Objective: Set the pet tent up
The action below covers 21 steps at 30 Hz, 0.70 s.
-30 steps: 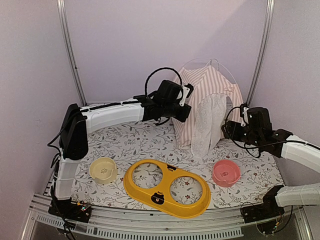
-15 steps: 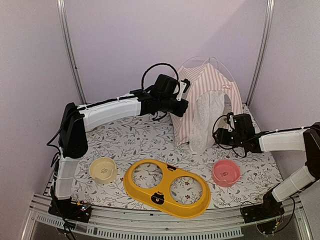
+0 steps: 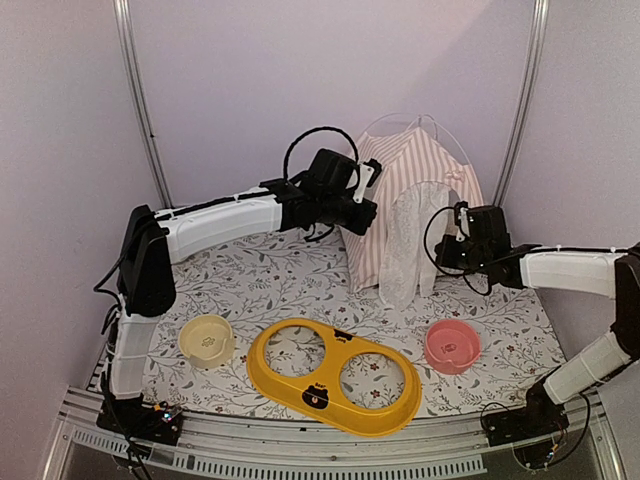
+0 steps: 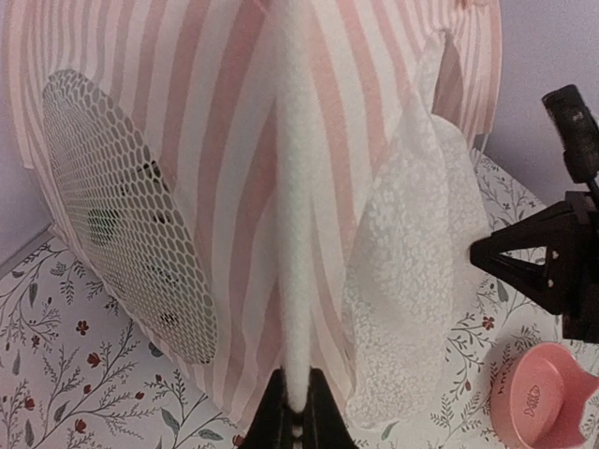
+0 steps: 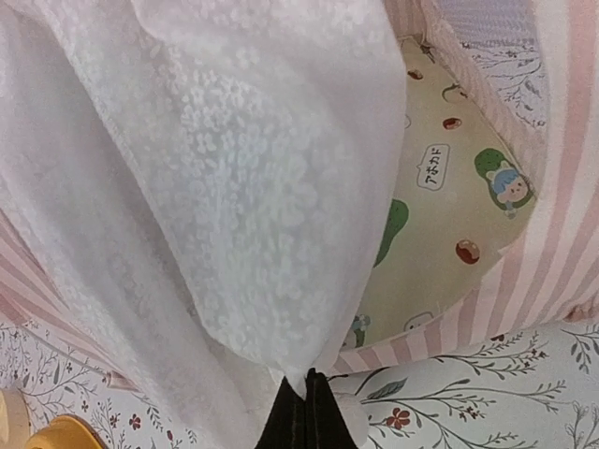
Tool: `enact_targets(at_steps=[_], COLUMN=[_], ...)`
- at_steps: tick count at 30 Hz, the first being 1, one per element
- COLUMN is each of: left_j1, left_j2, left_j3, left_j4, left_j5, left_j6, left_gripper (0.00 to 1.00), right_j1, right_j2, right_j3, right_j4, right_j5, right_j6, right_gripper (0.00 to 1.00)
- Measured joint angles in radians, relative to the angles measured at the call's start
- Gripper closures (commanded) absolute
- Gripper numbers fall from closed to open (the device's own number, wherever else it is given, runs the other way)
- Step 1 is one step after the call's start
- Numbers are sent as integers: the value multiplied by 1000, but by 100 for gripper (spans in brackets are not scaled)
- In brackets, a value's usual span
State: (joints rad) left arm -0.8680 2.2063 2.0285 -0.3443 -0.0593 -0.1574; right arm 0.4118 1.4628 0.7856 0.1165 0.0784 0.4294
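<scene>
The pet tent (image 3: 420, 165), a pink-and-white striped teepee, stands upright at the back right of the table. My left gripper (image 3: 366, 214) is shut on the tent's padded white corner seam (image 4: 298, 281), about halfway up its left edge. A mesh window (image 4: 122, 206) shows to the left of that seam. My right gripper (image 3: 441, 256) is at the doorway, shut on the right edge of the sheer lace curtain (image 5: 234, 187). Behind the curtain a cream cartoon-print cushion (image 5: 449, 224) lies inside the tent. In the wrist views the left gripper (image 4: 298, 416) and the right gripper (image 5: 306, 388) each pinch fabric.
A yellow two-hole bowl holder (image 3: 333, 375) lies at the front centre. A cream bowl (image 3: 207, 338) sits at the front left and a pink bowl (image 3: 452, 345) at the front right, under my right arm. Metal posts (image 3: 140, 100) and walls close in the floral table.
My right arm swung in from the right to the doorway and its jaws closed on the lace curtain. My left gripper, still holding the seam, rose slightly early on, shifting the tent.
</scene>
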Motion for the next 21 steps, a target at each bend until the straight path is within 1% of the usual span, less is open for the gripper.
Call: enact_targets(at_steps=[5,9,10,13,15,16,17,19,21], left_j1=[0,0,0,0,-1,-3,-6,-9,-14], left_j2=[0,0,0,0,0,0,0,1,2], left_j3=[3,15,19,29,32,32,32,32,32], left_j4=[1,2,2,4,10,11,12,14,18], left_j5=[2,8,11,26,34,38,43,49,51], left_j6=[0,-1,-1,-1,0,0,3,12,23], left_gripper=[100,100,100,100,100,100,100,100,100], right_j1=[0,0,0,0,0,0,0,0,0], right_j2=[-185,-304,-319,-342,-347,-347,-347,-348,-355], right_j3=[34,138,162,184,166,150,133,108,100], right_j4=[-214,-409,-448,-525,-560,-573,-586,-612,-638], right_j5=[50,105,119,133,122,115,100,82,66], right_j6=[4,4,4,4,11,10,10,16,11], right_gripper=[100,100,96,70,56,46,39,30,24])
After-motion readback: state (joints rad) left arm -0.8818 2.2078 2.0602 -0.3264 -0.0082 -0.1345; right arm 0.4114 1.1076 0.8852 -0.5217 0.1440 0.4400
